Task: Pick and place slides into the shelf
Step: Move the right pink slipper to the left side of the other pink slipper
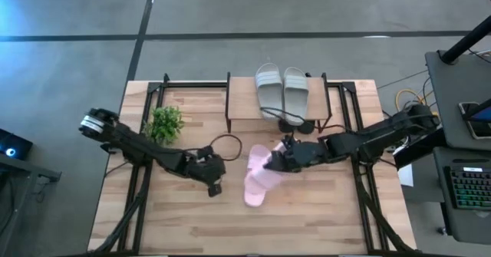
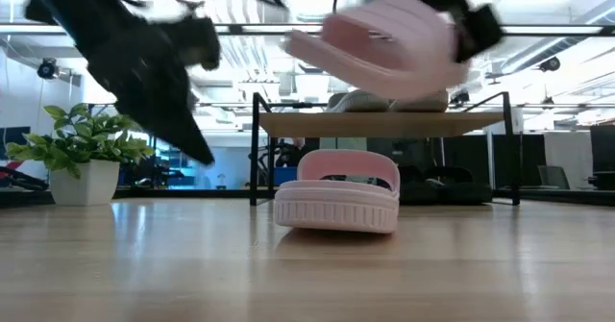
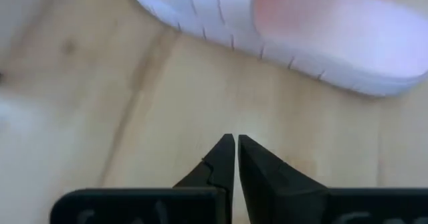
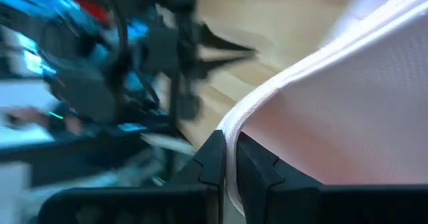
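With our right claw point(image 1: 270, 163) pinching a raised pale pink slip-on slide point(image 2: 384, 48), we judge releasing it comes next.

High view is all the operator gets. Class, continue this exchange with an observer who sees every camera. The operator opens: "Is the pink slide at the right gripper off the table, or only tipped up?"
Observer: Off it. The low view shows the lifted pink slide hanging clear of the table, higher than the shelf top.
Operator: How is it gripped?
Observer: In the right wrist view the right gripper is pinched on the slide's thin edge.
Operator: And the left gripper?
Observer: Its wrist view shows the left gripper shut on nothing, over bare wood.
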Available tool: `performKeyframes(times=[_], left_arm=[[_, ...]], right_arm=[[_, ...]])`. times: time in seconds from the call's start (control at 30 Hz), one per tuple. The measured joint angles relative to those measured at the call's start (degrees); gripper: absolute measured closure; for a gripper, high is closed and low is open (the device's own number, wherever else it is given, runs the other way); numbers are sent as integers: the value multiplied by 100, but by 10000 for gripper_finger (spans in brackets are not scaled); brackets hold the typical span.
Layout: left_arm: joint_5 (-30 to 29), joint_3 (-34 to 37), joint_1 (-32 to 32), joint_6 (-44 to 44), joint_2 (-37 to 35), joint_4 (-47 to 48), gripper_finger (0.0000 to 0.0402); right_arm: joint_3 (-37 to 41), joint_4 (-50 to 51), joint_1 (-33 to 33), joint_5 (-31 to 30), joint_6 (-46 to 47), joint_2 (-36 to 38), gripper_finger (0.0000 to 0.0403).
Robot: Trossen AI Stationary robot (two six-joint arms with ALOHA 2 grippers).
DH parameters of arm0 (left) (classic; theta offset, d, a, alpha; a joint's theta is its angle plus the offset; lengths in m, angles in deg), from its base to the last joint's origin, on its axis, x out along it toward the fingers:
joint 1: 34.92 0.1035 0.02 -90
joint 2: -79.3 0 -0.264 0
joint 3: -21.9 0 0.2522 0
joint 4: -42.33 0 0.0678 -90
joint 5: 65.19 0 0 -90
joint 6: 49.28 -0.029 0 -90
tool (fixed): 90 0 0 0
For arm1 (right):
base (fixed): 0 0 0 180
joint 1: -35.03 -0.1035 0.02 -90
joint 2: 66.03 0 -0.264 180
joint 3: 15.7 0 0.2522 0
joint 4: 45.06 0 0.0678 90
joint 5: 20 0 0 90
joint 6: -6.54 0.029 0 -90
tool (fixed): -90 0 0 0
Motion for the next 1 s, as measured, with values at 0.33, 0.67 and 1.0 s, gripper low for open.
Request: performKeyframes(times=[0.33,0.67,1.0], left_arm=[[-610,550,-734,80,-1531,118,395],[-956,611,-1939,1412,-1823,383,395],[-1922,558,-2570,2706,-1215,422,395]], right_arm=[[-644,-2207,356,-595,128,-1778,381],[-2316,-2006,867,-607,-864,-3086,381],[-3963,-1514,997,-177,-1087,-4225,380]])
